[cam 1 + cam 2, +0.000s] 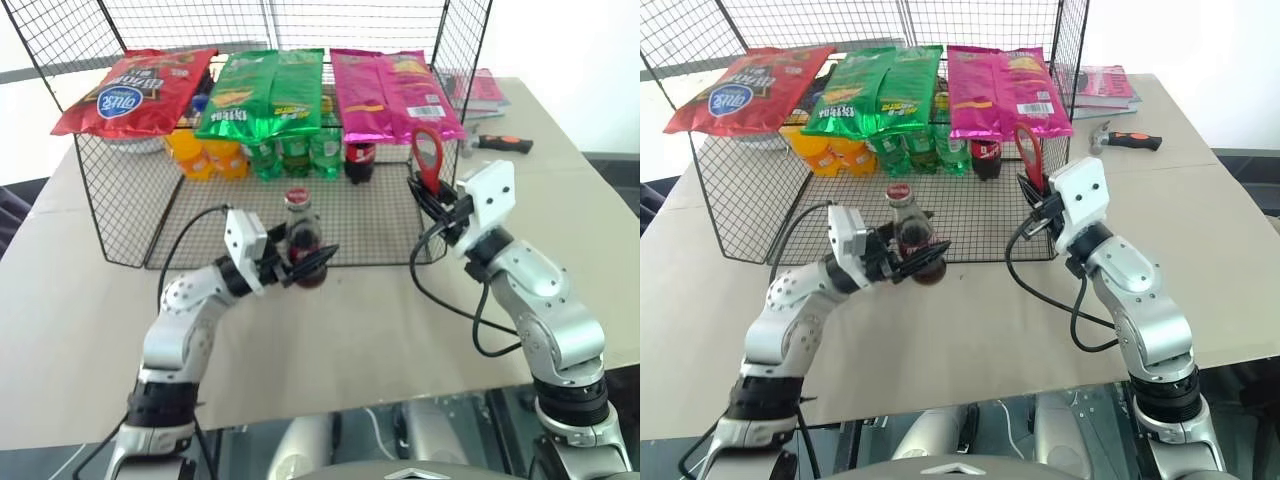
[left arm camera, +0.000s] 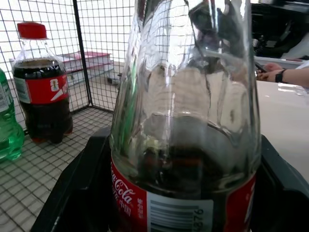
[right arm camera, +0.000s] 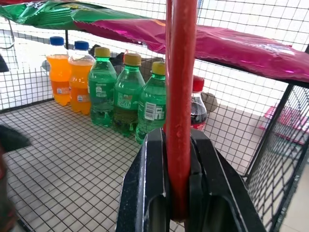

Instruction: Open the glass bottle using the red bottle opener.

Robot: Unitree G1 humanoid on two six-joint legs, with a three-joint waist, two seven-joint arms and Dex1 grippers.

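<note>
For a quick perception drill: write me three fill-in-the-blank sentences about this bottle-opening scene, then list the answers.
1. The left gripper is shut on the glass ____.
2. The right gripper holds the red bottle opener with its ring pointing ____.
3. The glass bottle still wears its ____ cap.

Answers: bottle; up; red

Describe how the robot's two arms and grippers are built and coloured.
Both arms are silver-grey metal segments with black joint bands. Each wrist carries a white boxy housing. The left gripper and right gripper each have two black fingers. Loose black cables loop from each wrist back along the forearm.
</note>
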